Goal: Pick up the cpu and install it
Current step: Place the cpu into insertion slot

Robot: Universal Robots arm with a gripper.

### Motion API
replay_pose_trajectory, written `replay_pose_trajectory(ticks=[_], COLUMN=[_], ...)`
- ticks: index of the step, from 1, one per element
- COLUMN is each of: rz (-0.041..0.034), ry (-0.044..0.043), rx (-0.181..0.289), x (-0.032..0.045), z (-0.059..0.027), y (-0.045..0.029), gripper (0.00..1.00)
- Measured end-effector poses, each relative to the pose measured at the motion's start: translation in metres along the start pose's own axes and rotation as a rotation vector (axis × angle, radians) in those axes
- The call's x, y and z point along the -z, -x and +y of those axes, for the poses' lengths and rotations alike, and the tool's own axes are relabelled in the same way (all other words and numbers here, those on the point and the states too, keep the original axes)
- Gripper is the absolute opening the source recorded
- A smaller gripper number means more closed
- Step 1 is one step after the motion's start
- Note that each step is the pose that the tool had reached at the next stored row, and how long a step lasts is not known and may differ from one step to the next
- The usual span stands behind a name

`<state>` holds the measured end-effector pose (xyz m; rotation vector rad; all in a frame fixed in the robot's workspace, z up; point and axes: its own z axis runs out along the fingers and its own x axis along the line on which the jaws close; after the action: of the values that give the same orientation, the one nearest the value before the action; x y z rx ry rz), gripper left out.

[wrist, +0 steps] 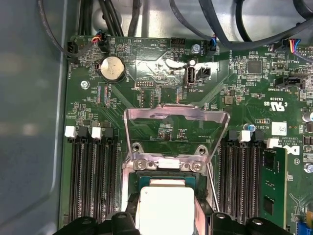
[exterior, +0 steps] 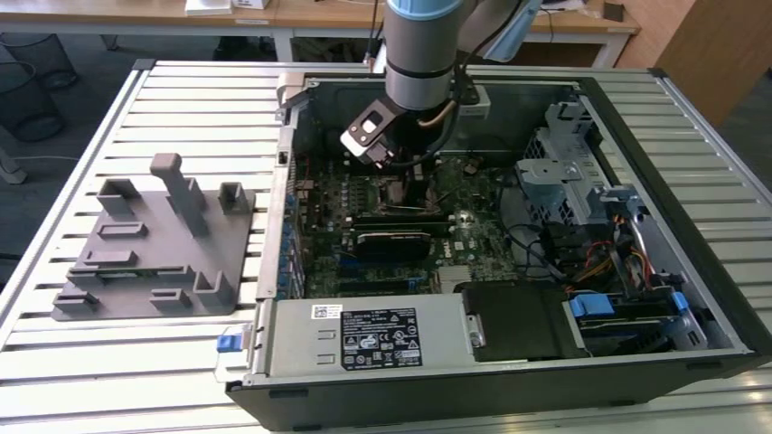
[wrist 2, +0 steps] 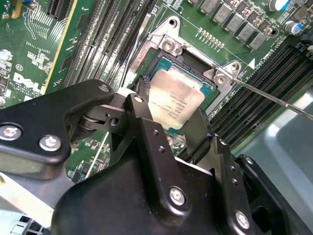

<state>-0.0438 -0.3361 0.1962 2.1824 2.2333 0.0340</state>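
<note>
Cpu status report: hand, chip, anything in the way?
The hand shut on the cpu. Chip down at the open socket; seated or not, cannot tell. Retention plate raised, nothing across the socket.

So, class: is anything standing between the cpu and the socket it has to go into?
Nothing visible does. The load plate is swung up off the socket, and the cpu, held in the gripper, is right over the opening.
</note>
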Motion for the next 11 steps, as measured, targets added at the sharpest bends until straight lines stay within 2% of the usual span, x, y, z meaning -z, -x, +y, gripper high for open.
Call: replay_pose_trajectory(ticks=[11], rz=[-0.0001], ry=[-0.0001], rx=[0.000], x=[-0.0015], z=[-0.0001], y=[0.0000], gripper=[0.53])
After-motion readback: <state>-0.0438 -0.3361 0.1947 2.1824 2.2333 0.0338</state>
